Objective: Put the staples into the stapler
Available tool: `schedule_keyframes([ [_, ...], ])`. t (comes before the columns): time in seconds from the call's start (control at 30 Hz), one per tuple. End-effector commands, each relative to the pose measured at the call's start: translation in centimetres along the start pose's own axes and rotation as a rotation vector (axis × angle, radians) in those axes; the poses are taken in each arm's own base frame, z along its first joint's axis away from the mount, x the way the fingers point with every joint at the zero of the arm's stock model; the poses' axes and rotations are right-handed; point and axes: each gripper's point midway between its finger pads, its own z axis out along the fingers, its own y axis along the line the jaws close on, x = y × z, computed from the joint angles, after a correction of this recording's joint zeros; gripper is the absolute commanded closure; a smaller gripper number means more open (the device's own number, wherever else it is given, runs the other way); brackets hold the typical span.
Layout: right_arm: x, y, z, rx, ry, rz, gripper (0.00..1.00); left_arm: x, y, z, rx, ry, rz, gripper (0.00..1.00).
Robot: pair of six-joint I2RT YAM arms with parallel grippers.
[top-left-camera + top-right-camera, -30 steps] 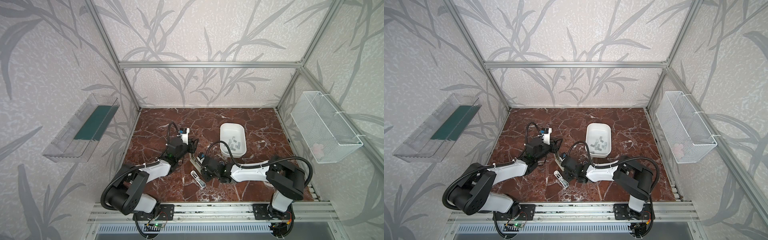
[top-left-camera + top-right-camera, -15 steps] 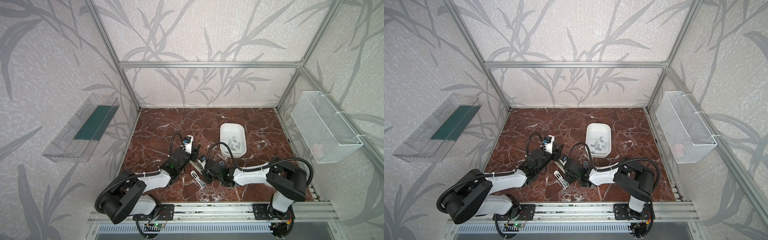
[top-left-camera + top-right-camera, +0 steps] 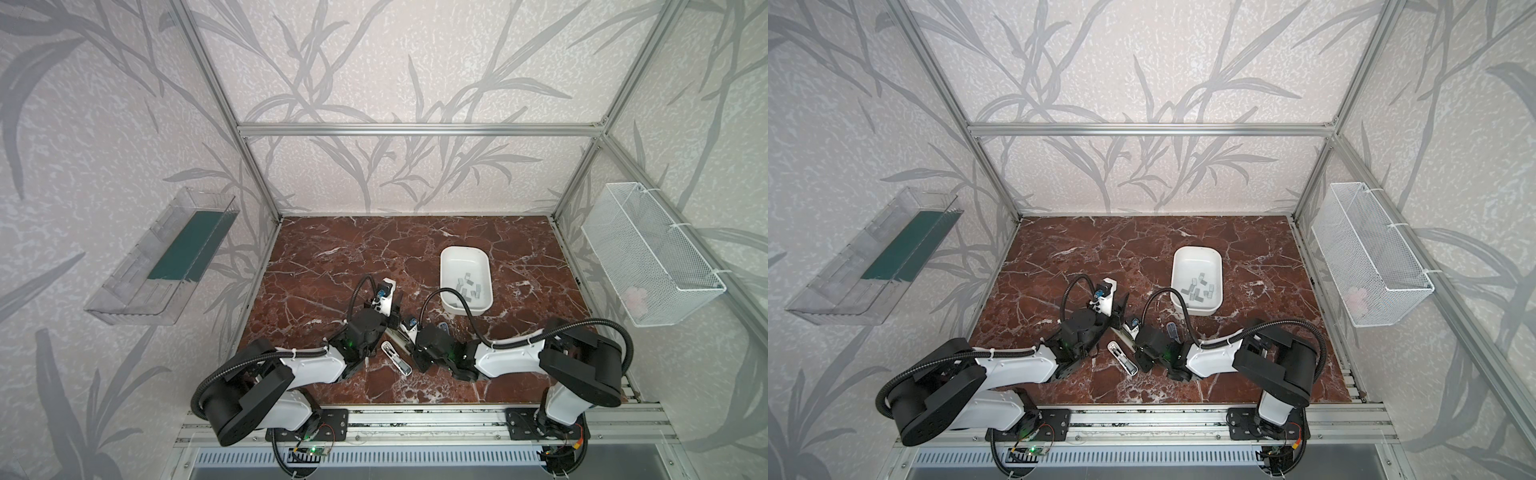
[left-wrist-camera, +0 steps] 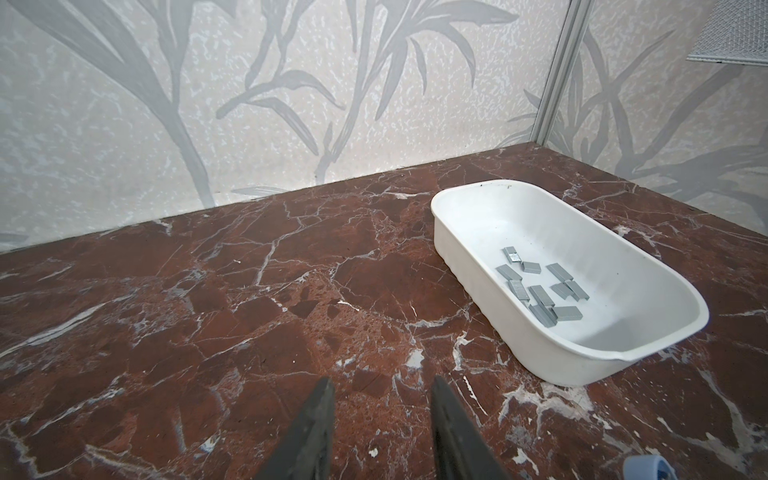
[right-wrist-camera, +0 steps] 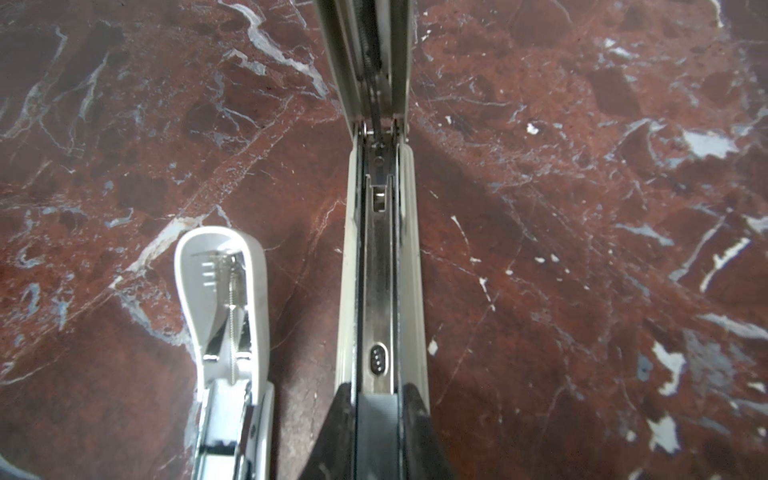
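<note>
Reaching low and forward, right claw (image 5: 379, 395) clamps opened stapler (image 5: 379, 270).

Leaf-print wallpaper (image 3: 374, 62) all round | red-brown marble floor (image 3: 332, 257) | aluminium frame (image 3: 415, 129) | clear tray (image 3: 137, 286), wire basket (image 3: 648, 257) hang on side walls

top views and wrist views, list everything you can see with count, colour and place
table: one, red-brown marble
white tray: one, on the table, right rear
staples: about a dozen, grey, in the tray
large stapler: one, beige and metal, opened, near middle
small stapler: one, white, opened, beside the large one
pale blue object: one, partly hidden by the right arm
clear bin: one, green liner, left wall
wire basket: one, white, right wall
left end effector: open, empty
right end effector: shut on the large stapler
</note>
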Motion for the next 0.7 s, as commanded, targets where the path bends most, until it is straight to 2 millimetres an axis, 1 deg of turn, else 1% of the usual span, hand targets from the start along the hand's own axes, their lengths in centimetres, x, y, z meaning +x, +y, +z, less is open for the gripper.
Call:
schedule_keyframes([
  [0.0,0.9,-1.6,-0.5,0.048,0.002,0.057,0.75,6.0,0.4,-1.0,-0.032,0.175,0.101,0.68],
  [0.13,1.1,-1.8,-0.7,0.047,-0.007,0.066,0.74,6.1,-0.4,-1.0,-0.042,0.169,0.160,0.68],
  [0.3,1.3,-1.8,-1.0,0.036,-0.019,0.078,0.65,5.7,-0.8,-1.0,-0.068,0.154,0.224,0.69],
  [0.4,1.1,-2.1,-1.7,0.033,-0.042,0.098,0.58,5.5,-1.0,-1.0,-0.078,0.158,0.252,0.69],
  [0.53,0.7,-2.9,-2.9,0.040,-0.061,0.163,0.54,5.6,-1.4,-0.9,-0.089,0.164,0.290,0.70],
  [0.67,-0.1,-2.9,-4.2,0.004,-0.092,0.227,0.48,5.7,-1.8,-0.6,-0.093,0.168,0.315,0.70],
])
